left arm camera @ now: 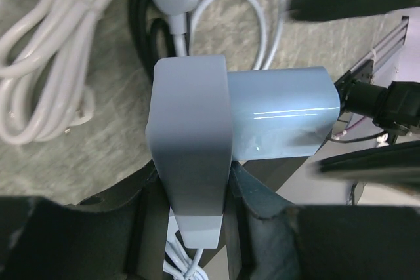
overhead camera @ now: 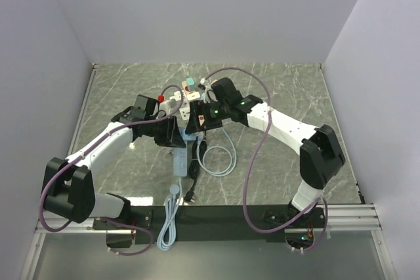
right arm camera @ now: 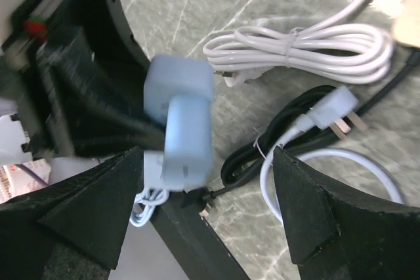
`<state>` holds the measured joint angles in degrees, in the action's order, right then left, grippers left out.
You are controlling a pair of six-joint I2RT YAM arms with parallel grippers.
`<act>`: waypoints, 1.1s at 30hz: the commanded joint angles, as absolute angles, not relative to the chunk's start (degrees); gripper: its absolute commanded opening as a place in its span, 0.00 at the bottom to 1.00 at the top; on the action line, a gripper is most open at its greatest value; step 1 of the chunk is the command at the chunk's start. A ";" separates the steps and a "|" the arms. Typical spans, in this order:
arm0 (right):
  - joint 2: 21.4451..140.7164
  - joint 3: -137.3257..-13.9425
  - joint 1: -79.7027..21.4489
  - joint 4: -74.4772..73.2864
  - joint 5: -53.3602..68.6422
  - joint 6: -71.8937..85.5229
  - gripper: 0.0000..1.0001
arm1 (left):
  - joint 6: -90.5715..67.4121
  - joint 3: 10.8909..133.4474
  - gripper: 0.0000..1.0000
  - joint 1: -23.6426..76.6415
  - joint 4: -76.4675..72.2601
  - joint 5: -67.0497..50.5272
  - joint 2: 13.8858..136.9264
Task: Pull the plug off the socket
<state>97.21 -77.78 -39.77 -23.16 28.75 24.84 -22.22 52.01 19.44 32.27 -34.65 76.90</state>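
A pale grey socket strip [left arm camera: 190, 136] is clamped between the fingers of my left gripper [left arm camera: 193, 191] and held off the table. A light blue plug block [left arm camera: 282, 113] sticks out of its side. In the top view the strip [overhead camera: 180, 160] hangs below the left gripper [overhead camera: 174, 137]. My right gripper [right arm camera: 207, 165] is open, its fingers wide on either side of the plug [right arm camera: 188, 139] and not touching it. It sits right beside the left gripper in the top view [overhead camera: 197, 126].
A white bundled cable [right arm camera: 308, 47], a black cable [right arm camera: 282, 132] with a white plug and a white cable loop [overhead camera: 216, 159] lie on the marble table. Another power strip [overhead camera: 180, 100] lies behind the grippers. A white cord bundle [overhead camera: 169, 218] hangs over the black front rail.
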 commanded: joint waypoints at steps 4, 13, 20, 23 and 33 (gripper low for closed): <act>100.89 -83.67 -42.45 -24.60 24.00 26.98 0.84 | -24.96 55.37 0.01 21.80 28.04 -36.65 77.43; 105.82 -87.27 -42.80 -27.95 26.18 27.60 0.48 | -25.31 54.93 0.01 21.88 26.90 -35.95 76.56; 105.82 -86.49 -42.63 -30.67 31.72 25.32 0.00 | -26.01 54.23 0.01 21.19 27.68 -27.62 78.66; 103.72 -85.52 -41.93 -34.35 33.48 22.07 0.00 | -25.76 52.12 0.00 19.35 27.16 -24.62 81.12; 92.11 -76.20 -29.45 -46.47 47.37 9.76 0.00 | -22.68 47.19 0.01 8.79 26.63 -21.62 82.09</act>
